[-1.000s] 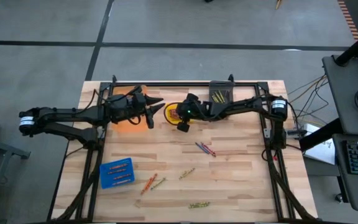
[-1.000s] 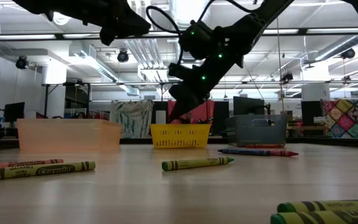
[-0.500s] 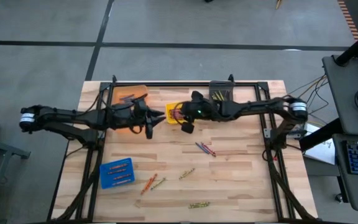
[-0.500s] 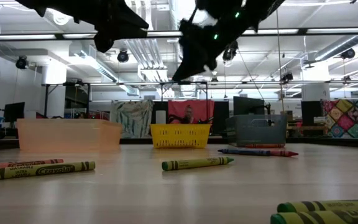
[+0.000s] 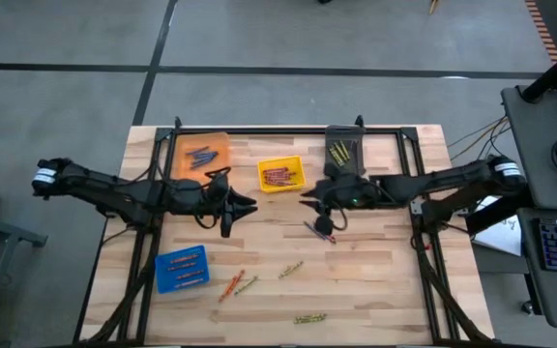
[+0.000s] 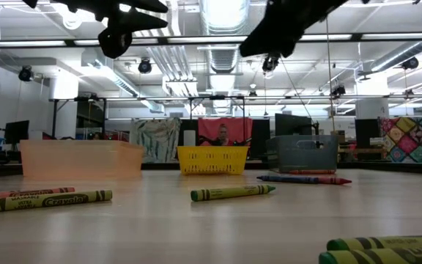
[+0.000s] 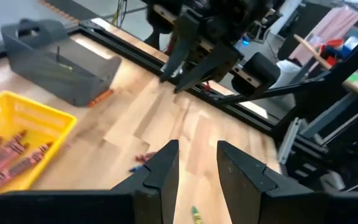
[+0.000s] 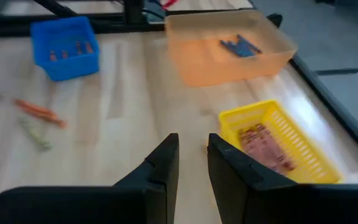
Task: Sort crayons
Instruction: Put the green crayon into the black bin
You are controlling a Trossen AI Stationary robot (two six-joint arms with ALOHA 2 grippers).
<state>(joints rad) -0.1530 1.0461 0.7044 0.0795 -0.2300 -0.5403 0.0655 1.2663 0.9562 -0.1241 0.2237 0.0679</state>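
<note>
Loose crayons lie on the table: a blue and a red one (image 5: 318, 231), an orange pair (image 5: 230, 283), a green one (image 5: 247, 284), an olive one (image 5: 291, 269) and an olive pair (image 5: 309, 317). My left gripper (image 5: 243, 206) hovers open above bare wood, nearer than the orange bin (image 5: 201, 155). My right gripper (image 5: 309, 204) hovers open right of and nearer than the yellow bin (image 5: 280, 177), just beyond the blue and red crayons. In both wrist views nothing lies between the fingers (image 7: 164, 171) (image 8: 165, 163). Both grippers hang high above the table in the low view.
The orange bin holds blue crayons (image 8: 240, 45), the yellow bin red ones (image 8: 267, 147). The grey bin (image 5: 344, 150) stands at the far right with olive crayons in it. The blue bin (image 5: 182, 269) stands near left with orange ones. A black frame (image 5: 288, 130) runs round the table.
My right gripper has risen from the yellow bin and drawn back toward the table's right and near edge. My left gripper has swung from beside the orange bin toward the near edge and the table's middle, rolling as it went.
</note>
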